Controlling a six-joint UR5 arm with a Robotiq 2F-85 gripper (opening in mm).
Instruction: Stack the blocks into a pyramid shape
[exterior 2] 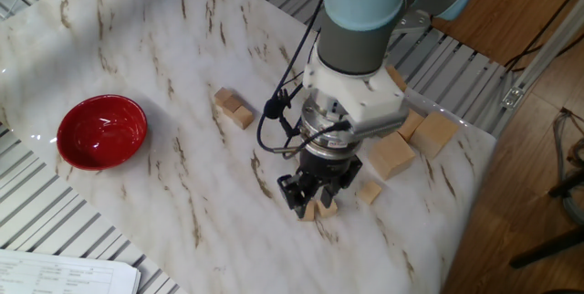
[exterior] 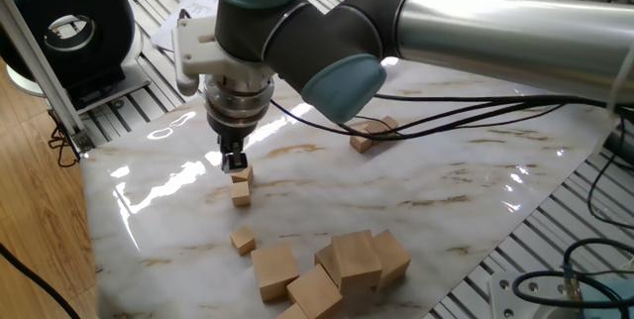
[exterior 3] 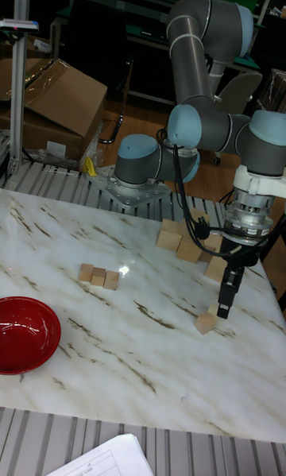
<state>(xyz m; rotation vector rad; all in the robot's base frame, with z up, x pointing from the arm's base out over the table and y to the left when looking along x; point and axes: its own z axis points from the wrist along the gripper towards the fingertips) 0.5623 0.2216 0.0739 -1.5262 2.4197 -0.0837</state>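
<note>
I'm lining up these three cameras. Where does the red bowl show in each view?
One fixed view: not in the picture.
The other fixed view: red bowl at the left edge, on the marble.
Tall fixed view: lower left, cut by the frame.
Shared landmark: the claw over the small blocks.

Tan blocks (exterior: 241, 193), red bowl (exterior 2: 101, 131), brown-veined white table (exterior 2: 137, 57)

No legible text, brand, number or sign can be made out in any of the three views. Printed lines are seen on the paper sheets (exterior: 203, 12) behind the arm, but they are too small and blurred to be read.
</note>
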